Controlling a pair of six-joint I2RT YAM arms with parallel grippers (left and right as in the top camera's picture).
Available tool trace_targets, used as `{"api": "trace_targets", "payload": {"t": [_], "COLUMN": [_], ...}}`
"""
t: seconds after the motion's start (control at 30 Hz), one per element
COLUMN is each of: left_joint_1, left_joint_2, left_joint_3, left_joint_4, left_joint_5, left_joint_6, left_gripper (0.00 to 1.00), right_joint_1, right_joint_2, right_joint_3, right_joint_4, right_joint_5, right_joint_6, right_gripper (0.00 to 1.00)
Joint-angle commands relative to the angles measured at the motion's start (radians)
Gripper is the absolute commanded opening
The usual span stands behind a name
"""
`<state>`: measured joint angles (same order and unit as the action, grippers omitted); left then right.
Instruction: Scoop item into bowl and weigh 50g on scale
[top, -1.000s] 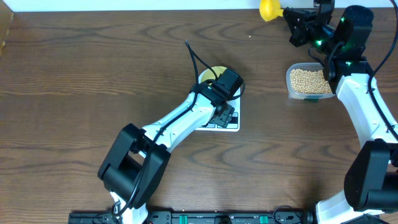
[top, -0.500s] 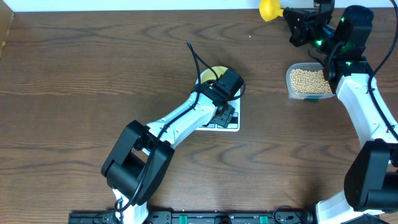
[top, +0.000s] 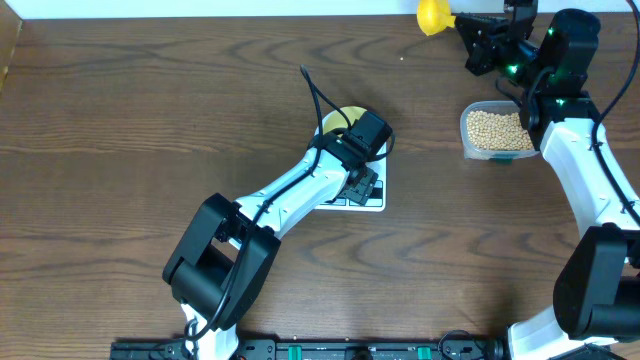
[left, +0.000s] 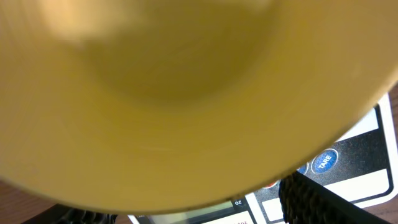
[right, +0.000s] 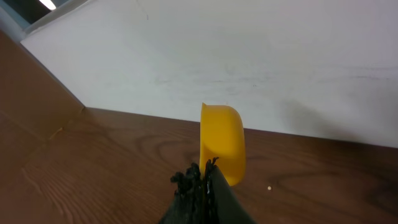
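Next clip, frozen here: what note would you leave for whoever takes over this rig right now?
Left gripper: at the bowl over the scale; whether it grips cannot be told.
Right gripper: shut on the yellow scoop by the far wall; no beans visible in it.
Beans lie in the clear tub; none seen in the bowl.
Done: bowl at the scale. Left: scoop beans into it until 50 g.

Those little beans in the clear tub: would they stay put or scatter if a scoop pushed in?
The beans look small, round and smooth, so they would probably slide aside and roll if spilled. They cover the tub from wall to wall, so some might spill over.
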<state>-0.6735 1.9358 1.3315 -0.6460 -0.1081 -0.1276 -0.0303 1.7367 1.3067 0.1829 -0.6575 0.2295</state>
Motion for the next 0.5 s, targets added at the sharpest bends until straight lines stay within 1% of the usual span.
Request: {"api": "trace_targets", "payload": {"t": [0.0, 0.47], "left_joint_1": [0.001, 0.001], "left_joint_2": [0.011, 0.011], "left_joint_3": [-0.017, -0.037], "left_joint_4": [0.0, 0.024], "left_joint_5": [-0.014, -0.017], "left_joint_6": [-0.005, -0.005], "left_gripper": [0.82, 0.82], "right_joint_1": [0.006, 0.006], "right_joint_2": [0.005, 0.005], "right_joint_3": [0.018, 0.018], "right_joint_4": [-0.001, 0.0], "right_joint_5": [0.001, 0.001], "right_joint_6": [-0.011, -0.01], "right_gripper": [0.01, 0.01]}}
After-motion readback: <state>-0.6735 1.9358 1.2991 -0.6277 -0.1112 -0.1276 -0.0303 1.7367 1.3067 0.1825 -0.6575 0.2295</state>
